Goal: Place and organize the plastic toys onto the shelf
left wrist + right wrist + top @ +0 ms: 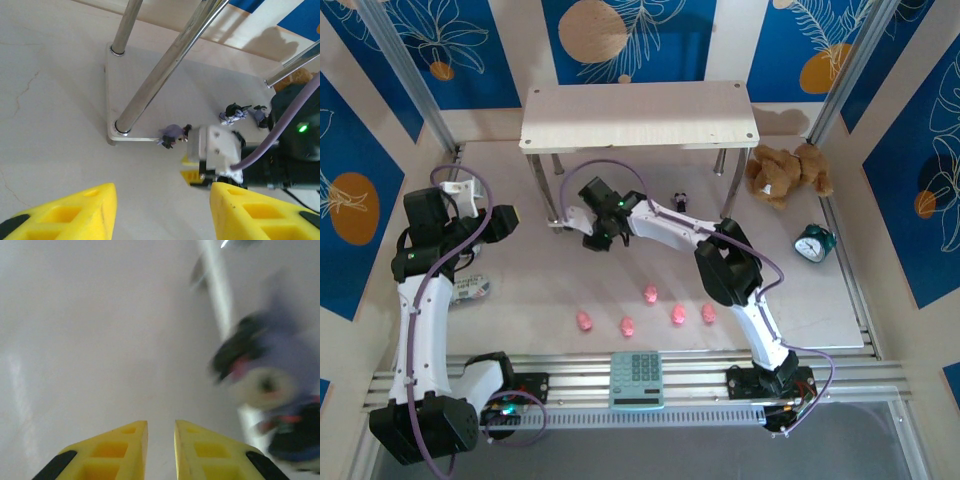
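Note:
Several pink pig toys (pixel 650 293) lie scattered across the table's front half. The pale wood shelf (pixel 640 115) stands at the back; its lower board (pixel 150 80) shows in the left wrist view. One dark figurine (pixel 173 135) lies at that board's front edge, beside a leg. Two more dark figurines (pixel 233 113) lie further right. My right gripper (pixel 592 238) reaches in there, its yellow fingertips (pixel 191 176) just short of the near figurine. Its jaws (pixel 161 427) stand nearly together, empty, with the blurred figurine (pixel 270 385) off to their right. My left gripper (pixel 162 200) is open and empty, hovering left of it.
A brown plush bear (pixel 785 172) and a green clock (pixel 813 243) sit at the right. A calculator (pixel 636 378) rests on the front rail. A silver toy car (pixel 472 288) lies under my left arm. The shelf's metal legs (pixel 165 70) stand close to both grippers.

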You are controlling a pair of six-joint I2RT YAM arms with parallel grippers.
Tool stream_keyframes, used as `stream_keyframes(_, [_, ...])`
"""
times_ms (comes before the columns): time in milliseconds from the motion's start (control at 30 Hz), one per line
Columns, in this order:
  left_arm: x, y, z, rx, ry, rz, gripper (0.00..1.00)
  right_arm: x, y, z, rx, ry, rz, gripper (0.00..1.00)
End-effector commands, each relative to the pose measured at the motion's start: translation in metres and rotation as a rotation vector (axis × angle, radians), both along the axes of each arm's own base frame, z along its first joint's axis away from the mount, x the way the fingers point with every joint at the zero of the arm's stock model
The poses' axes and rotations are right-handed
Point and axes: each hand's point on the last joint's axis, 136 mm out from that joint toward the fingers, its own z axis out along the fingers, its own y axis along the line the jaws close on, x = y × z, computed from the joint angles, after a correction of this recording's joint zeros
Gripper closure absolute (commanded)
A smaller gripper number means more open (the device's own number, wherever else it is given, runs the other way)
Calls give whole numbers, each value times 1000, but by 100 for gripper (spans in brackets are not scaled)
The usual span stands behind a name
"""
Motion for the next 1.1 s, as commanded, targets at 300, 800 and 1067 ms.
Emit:
stream_keyframes(300, [-10,-11,-11,-70,21,-48,49,-49,-53,69,60,23,-209,76])
stream_keyframes(800, [-63,-94,-89,95,256,-303,43,-38,-109,162,177,5,-576,47])
stream_keyframes(1067, [-43,-125,-130,183,378,-363,41,-45,-146,184,258,9,-681,44])
